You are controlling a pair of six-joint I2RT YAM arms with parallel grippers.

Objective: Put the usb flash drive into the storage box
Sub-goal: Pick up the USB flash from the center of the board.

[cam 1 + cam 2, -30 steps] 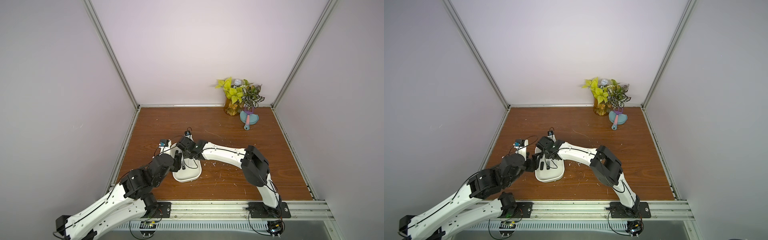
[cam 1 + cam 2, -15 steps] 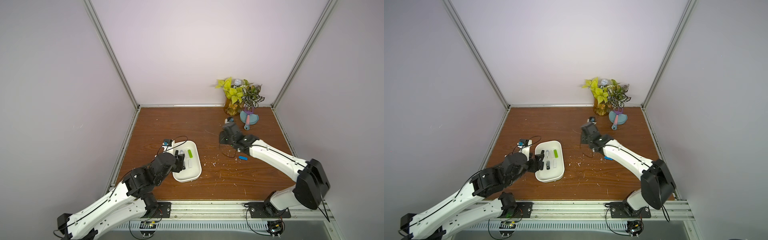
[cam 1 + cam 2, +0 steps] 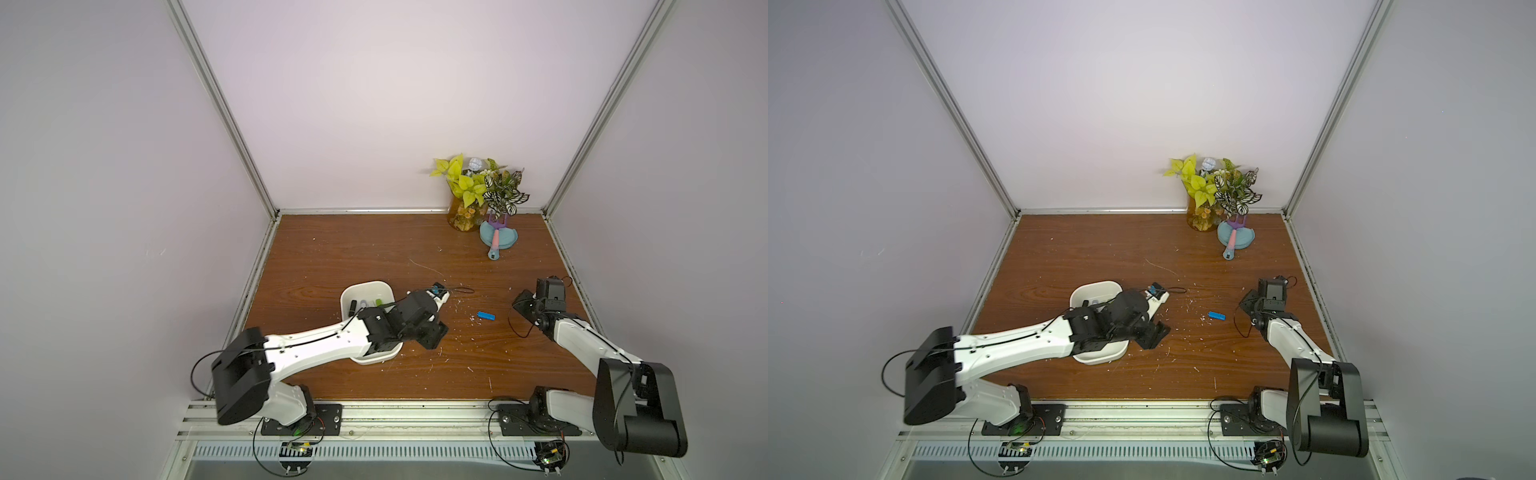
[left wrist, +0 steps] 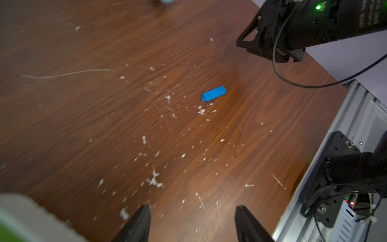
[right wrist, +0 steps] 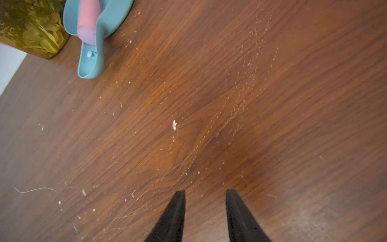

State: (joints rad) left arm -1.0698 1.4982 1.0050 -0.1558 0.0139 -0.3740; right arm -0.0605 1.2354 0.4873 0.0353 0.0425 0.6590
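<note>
Table [image 3: 374,249]: brown wood grain, scratched.
Crumbs [image 4: 155,180]: white flecks scattered mid-table.
Vase [image 3: 461,218]: amber glass, far right corner, yellow-green and striped leaves.
Dustpan [image 3: 510,239]: pale blue, just beside vase.
Brush [image 3: 495,240]: pink-purple, lying in dustpan.

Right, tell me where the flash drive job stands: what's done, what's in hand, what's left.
Done: a black stick and a green stick lie in the storage box. In hand: nothing; the left gripper is open, empty, facing the blue USB flash drive; the right gripper is open over bare table. Left: that drive lies on the table outside the box, yet to be grasped and dropped in.
</note>
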